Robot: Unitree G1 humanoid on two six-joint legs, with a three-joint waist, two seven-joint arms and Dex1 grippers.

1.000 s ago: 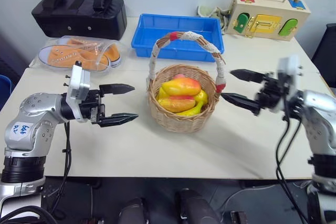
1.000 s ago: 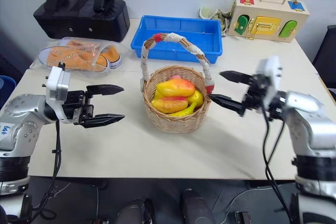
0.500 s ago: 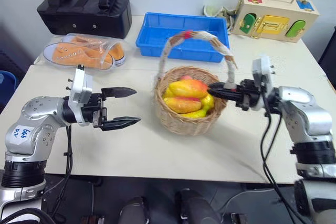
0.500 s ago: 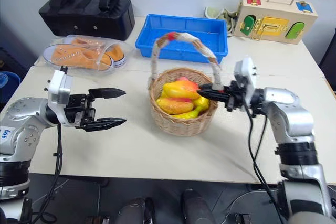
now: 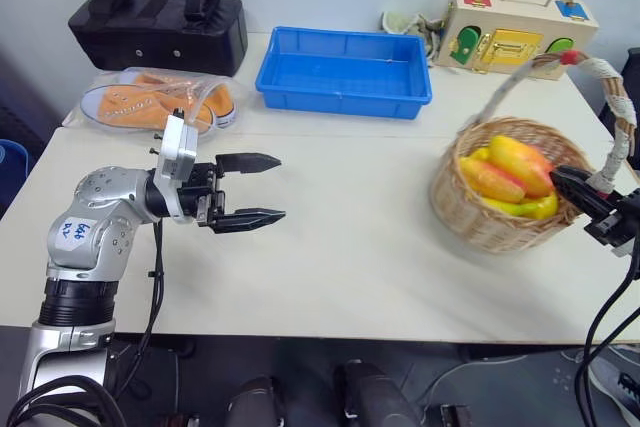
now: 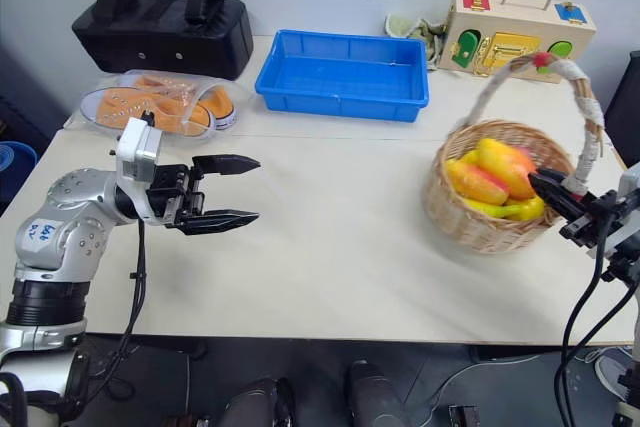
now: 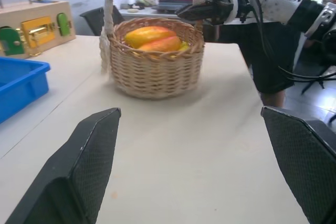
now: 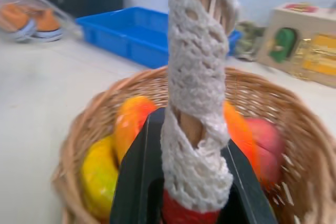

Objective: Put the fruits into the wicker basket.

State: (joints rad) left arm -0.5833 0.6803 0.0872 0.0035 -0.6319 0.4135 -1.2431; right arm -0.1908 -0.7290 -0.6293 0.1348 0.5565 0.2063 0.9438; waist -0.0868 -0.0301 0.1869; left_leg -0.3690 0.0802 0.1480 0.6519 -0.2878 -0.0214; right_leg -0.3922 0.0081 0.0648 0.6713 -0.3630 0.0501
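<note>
White table (image 5: pixel 340 247) against a pale wall carries all items. Right end effector (image 6: pixel 560 197): fingers pressed together on the base of the wicker basket's (image 5: pixel 490 217) cloth-wrapped handle (image 8: pixel 202 93), pinching it at the rim nearest the arm. Basket sits at the table's right edge, directly in front of this end effector. Fruits (image 5: pixel 505 179) lie inside the basket, just beyond the pinched handle: two orange-red mangoes (image 8: pixel 131 121) and a pink peach (image 8: pixel 268 140), with plain yellow fruit (image 8: pixel 97 174) beside them.

Left end effector (image 5: pixel 262 188): fingers spread, holding nothing, hovering above the table and pointing toward the basket, which is well apart from it. Blue tray (image 5: pixel 345 69), bagged orange shoes (image 5: pixel 150 102), black bag (image 5: pixel 155 25) and wooden latch box (image 5: pixel 515 25) lie beyond it toward the wall.
</note>
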